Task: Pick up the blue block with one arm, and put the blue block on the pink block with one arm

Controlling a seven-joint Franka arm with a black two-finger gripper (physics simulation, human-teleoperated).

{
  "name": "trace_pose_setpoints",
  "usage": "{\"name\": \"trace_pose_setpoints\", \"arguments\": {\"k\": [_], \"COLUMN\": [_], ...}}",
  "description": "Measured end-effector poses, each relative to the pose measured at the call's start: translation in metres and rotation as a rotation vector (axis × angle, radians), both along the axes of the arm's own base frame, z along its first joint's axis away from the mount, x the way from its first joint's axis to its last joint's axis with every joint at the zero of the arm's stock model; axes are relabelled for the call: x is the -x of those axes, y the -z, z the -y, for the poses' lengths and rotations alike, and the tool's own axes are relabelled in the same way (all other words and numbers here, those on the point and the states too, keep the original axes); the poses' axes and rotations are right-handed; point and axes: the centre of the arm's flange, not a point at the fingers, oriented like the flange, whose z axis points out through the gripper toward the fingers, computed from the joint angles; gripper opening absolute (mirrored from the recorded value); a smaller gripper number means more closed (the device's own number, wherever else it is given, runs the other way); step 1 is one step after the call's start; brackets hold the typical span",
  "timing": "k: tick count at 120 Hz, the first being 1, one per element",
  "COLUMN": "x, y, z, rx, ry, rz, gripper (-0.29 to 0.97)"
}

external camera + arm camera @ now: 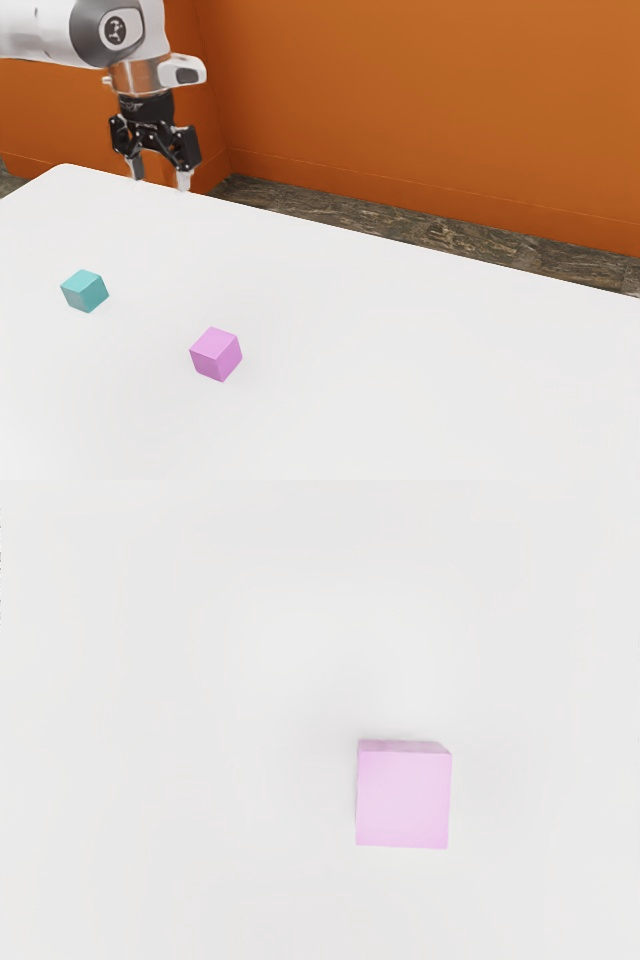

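A teal-blue block point(84, 290) rests on the white table point(420, 360) toward the exterior view's left. To its right and a bit nearer the camera lies a pink block point(216, 353), also seen from above as the pink block point(403, 794) in the wrist view. My gripper point(158, 178) hangs high above the table's far left part, well apart from both blocks. Its fingers point down, spread open, with nothing between them.
An orange wall point(420, 100) stands behind the table, with a strip of dark stone floor point(420, 230) along its foot. The white tabletop stretches wide to the exterior view's right of the blocks.
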Motion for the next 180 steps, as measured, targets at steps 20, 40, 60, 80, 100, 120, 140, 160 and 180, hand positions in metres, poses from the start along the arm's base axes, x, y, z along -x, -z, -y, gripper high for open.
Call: {"name": "trace_pose_setpoints", "arguments": {"k": [20,40,60,80,100,120,140,160,180], "x": [-0.005,-0.005,0.022,0.097,0.132,0.093,0.077,0.085,0.076], "y": [-0.011,-0.021,0.008,0.091,0.122,0.158,0.189,0.215,0.233], "z": [0.011,-0.003,-0.049,-0.190,-0.256,-0.235,-0.243,-0.282,-0.292], "rx": [-0.006,-0.021,-0.020,-0.015,-0.026,-0.012,-0.001,-0.001,-0.003], "ry": [0.024,-0.016,-0.145,-0.460,-0.590,-0.480,-0.425,-0.414,-0.335], "rz": [0.076,0.109,0.058,-0.018,-0.002,0.027,0.064,0.098,0.136], "gripper": [0.68,0.68,0.68,0.68,0.68,0.68,0.68,0.68,0.68]}}
